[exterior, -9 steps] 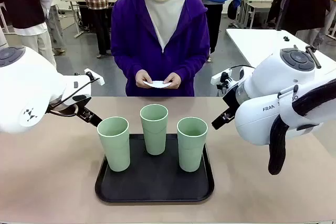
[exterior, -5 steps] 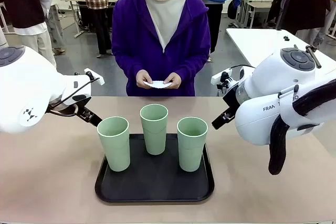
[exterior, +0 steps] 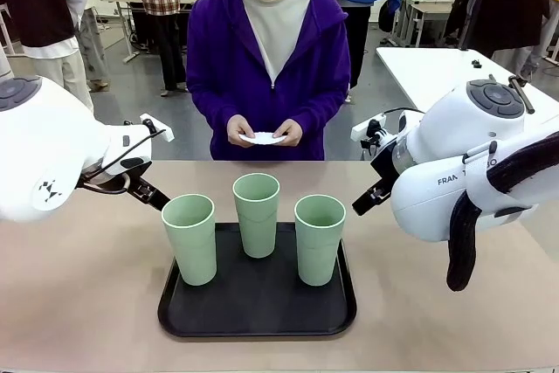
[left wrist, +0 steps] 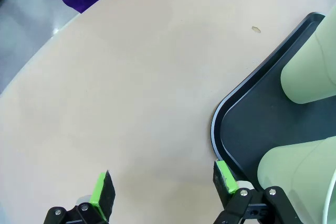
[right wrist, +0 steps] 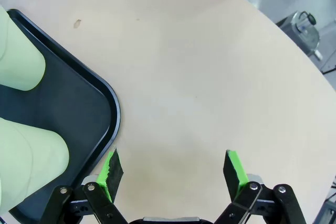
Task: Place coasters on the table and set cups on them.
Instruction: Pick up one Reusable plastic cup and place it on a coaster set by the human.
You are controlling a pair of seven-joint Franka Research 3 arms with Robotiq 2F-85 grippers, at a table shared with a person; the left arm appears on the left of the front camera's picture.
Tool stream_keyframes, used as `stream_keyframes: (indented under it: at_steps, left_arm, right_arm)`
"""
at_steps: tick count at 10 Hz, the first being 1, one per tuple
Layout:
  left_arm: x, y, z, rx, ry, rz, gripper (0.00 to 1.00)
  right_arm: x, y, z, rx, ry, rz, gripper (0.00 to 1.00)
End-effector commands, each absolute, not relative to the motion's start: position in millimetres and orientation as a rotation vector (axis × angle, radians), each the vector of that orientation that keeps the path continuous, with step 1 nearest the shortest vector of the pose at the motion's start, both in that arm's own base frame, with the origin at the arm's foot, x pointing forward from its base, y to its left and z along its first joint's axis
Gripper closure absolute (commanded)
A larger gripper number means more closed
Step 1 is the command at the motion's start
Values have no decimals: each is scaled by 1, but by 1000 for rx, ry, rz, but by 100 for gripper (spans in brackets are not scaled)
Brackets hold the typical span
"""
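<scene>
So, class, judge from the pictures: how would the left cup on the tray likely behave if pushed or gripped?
The left cup is tall and tapers to a narrow base, so a push near the rim would probably tip it. It looks empty and plastic, so likely light. Its smooth wall may slip in a grip.

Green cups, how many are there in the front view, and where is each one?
3. All stand upright on the black tray: the left cup and the right cup nearer the robot, the middle cup farther back. None looks hidden.
</scene>
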State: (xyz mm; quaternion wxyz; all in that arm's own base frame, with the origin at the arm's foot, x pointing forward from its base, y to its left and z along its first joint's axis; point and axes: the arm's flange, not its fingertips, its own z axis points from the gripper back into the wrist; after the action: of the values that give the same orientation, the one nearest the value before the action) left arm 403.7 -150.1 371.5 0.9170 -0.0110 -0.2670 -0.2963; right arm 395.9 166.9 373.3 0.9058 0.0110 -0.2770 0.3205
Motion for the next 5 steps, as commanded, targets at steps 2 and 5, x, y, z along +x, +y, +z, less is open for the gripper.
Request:
stream_keyframes:
  at_steps: [2,5]
  left_arm:
    - [404,-150,372,-23,-549,-610,0]
    - [395,-146,386,-29,-538,-647,0]
  right_arm:
    - [396,167,373,23,-572,662,0]
    - [390,160,388,50,-530,641,0]
